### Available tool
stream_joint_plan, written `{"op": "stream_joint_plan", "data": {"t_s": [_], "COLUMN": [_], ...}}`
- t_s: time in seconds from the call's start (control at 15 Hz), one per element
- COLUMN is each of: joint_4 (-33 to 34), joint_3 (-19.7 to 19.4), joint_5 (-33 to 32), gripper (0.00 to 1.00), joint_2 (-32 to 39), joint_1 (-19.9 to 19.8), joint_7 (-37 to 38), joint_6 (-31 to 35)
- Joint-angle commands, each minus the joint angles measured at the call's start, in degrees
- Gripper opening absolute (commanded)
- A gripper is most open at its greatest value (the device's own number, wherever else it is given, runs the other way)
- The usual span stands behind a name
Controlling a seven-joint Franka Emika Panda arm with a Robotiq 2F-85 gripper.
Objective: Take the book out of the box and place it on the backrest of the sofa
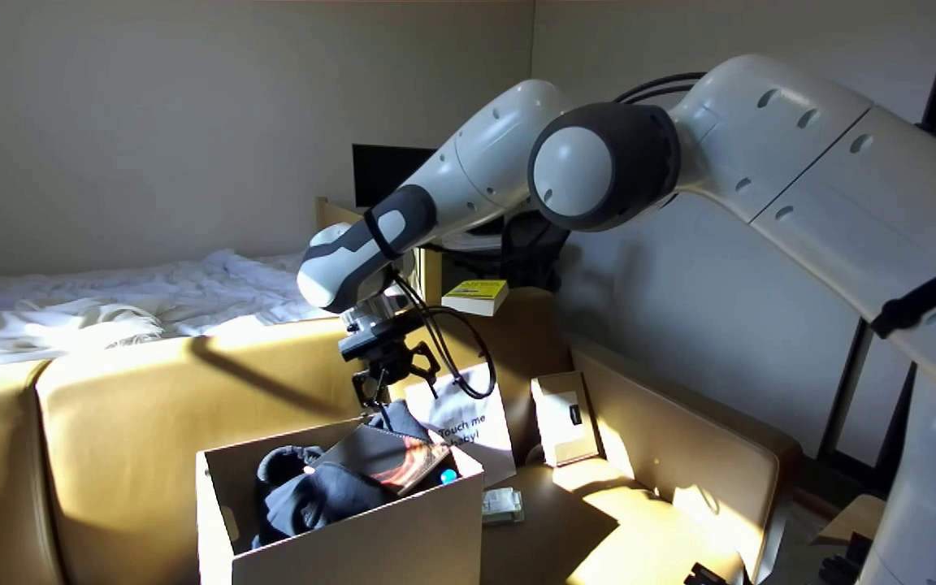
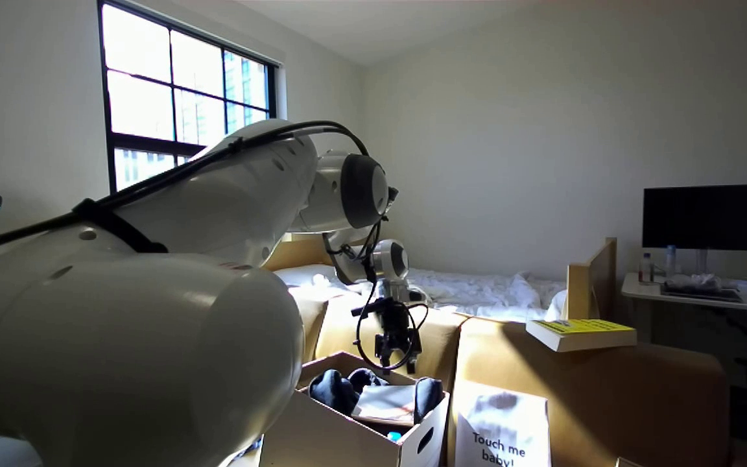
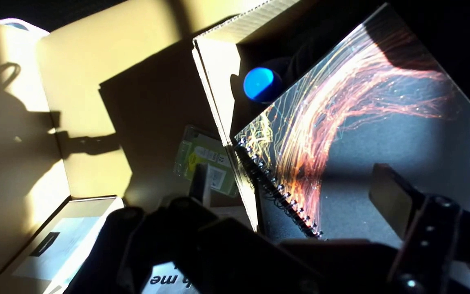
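The box [image 1: 354, 536] stands open on the tan-yellow sofa [image 1: 135, 431] and also shows in an exterior view [image 2: 328, 431]. Inside, a dark spiral-bound book [image 1: 383, 455] with orange light streaks lies tilted on dark cloth; it also shows in an exterior view [image 2: 386, 399]. My gripper [image 1: 409, 405] points down above the box at its sofa-back side. In the wrist view my gripper [image 3: 298, 192] is open and empty, its fingers wide apart. The book [image 3: 365, 102] lies below, its spiral edge beside the box wall [image 3: 218, 81]. The backrest [image 2: 503, 363] rises behind the box.
A yellow-covered book [image 2: 581, 334] lies on the backrest top. A white "Touch me baby!" bag [image 1: 468, 426] leans beside the box. A small carton [image 1: 565, 418] and a green packet [image 1: 502, 505] are on the seat. Dark cloth [image 1: 314, 496] and a blue cap [image 3: 261, 83] are in the box.
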Motion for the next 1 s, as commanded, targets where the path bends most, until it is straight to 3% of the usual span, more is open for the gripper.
{"op": "stream_joint_plan", "data": {"t_s": [0.0,0.27,0.33,0.67,0.8,0.93], "joint_4": [1.11,9.01,4.85,7.77,14.40,18.89], "joint_3": [-0.24,-0.70,-0.05,-0.40,0.74,1.21], "joint_5": [-3.69,-11.51,-8.99,-10.32,-11.55,-11.28], "gripper": [1.00,1.00,1.00,1.00,1.00,1.00], "joint_2": [-0.12,1.76,0.49,1.03,4.61,7.68], "joint_1": [0.58,1.10,0.87,0.83,-0.48,-2.11], "joint_7": [-2.87,-12.28,-6.83,-10.56,-20.57,-27.02], "joint_6": [-2.16,-9.59,-6.74,-8.11,-11.15,-7.72]}}
